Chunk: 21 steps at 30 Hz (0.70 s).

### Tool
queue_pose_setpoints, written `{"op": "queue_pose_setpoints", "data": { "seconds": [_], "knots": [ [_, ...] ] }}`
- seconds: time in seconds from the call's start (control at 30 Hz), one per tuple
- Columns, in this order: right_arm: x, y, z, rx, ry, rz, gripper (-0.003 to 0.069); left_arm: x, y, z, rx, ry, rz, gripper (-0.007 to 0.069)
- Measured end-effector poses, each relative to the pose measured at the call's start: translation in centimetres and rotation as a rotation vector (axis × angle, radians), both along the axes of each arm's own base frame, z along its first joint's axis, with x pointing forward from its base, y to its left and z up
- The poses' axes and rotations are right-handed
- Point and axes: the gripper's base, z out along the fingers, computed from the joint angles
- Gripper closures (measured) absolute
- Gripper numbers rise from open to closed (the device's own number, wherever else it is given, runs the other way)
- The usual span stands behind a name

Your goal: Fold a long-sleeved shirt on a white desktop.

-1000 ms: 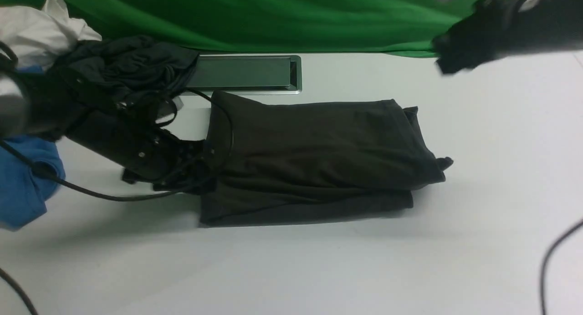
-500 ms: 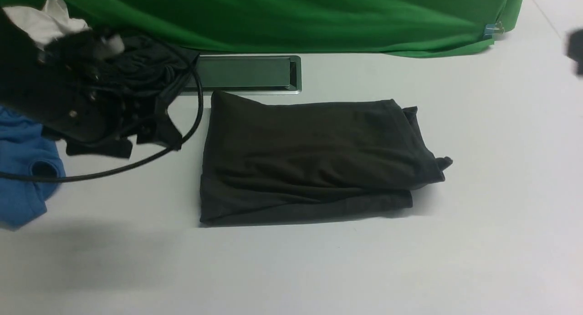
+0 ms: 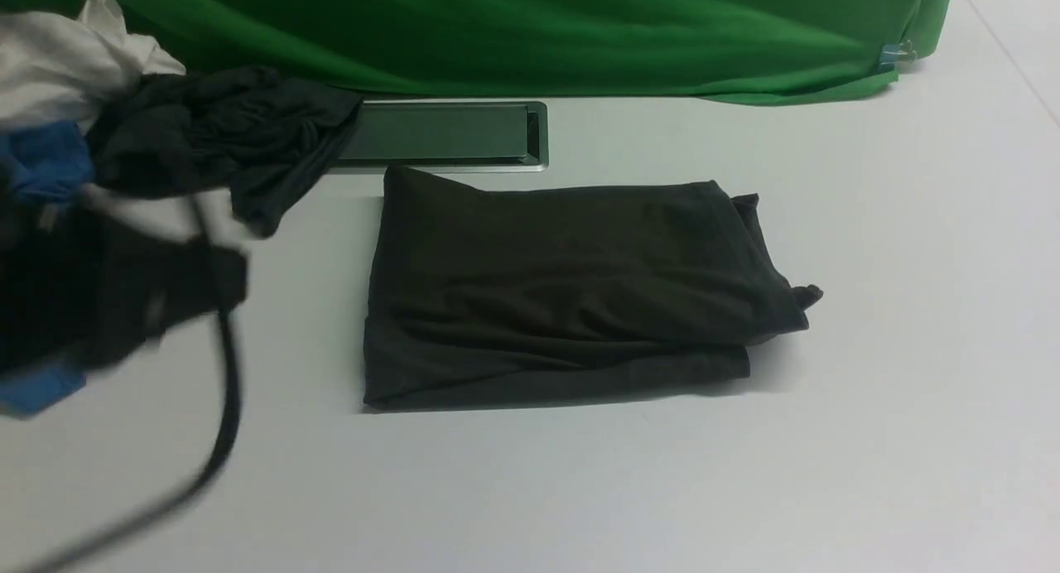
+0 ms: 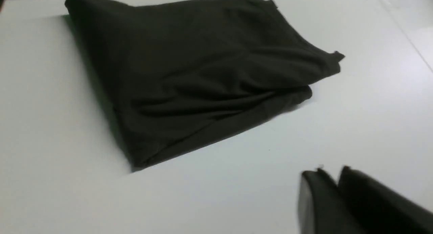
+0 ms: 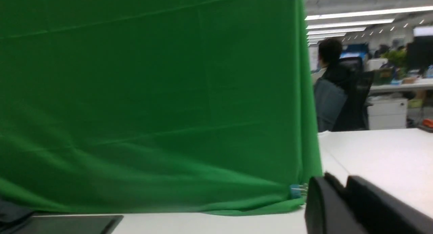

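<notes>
While the long-sleeved shirt (image 3: 571,296) lies folded — both grippers' jaws seen pressed together, empty — its loose right corner should be tucked square.

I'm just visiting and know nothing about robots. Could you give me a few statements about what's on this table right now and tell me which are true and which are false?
1. The long-sleeved shirt lies folded into a compact rectangle on the white desktop. True.
2. A gripper is clamped on the shirt. False: nothing touches it; the left gripper hangs over bare desktop, empty.
3. A green cloth backdrop hangs behind the table. True.
4. The folded shirt covers the dark hatch. False: the hatch lies uncovered just behind the shirt.
5. The other clothes are piled on the robot's right. False: the pile of clothes sits on its left.
</notes>
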Motion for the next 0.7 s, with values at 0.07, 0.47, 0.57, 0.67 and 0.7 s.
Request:
{"op": "queue_pose_setpoints", "data": {
  "seconds": [0.07, 0.47, 0.57, 0.67, 0.7],
  "knots": [
    [0.0, 0.0, -0.4, 0.004, 0.015, 0.001, 0.0579, -1.1, 0.2, -0.5, 0.017, -0.047, 0.021, 0.0601],
    [0.1, 0.4, -3.1, -0.022, 0.285, 0.049, 0.0554, -5.4, 0.8, 0.0, 0.068, -0.236, 0.059, 0.0609],
    [0.1, 0.5, -3.1, -0.023, 0.292, 0.051, 0.0545, -5.4, 0.8, -0.1, 0.079, -0.235, 0.062, 0.0608],
    [0.1, 0.5, -3.1, -0.023, 0.294, 0.051, 0.0541, -5.4, 1.0, -0.2, 0.113, -0.24, 0.067, 0.0608],
    [0.1, 0.5, -3.2, -0.023, 0.295, 0.051, 0.054, -5.3, 1.1, -0.2, 0.128, -0.246, 0.07, 0.0608]
  ]
}}
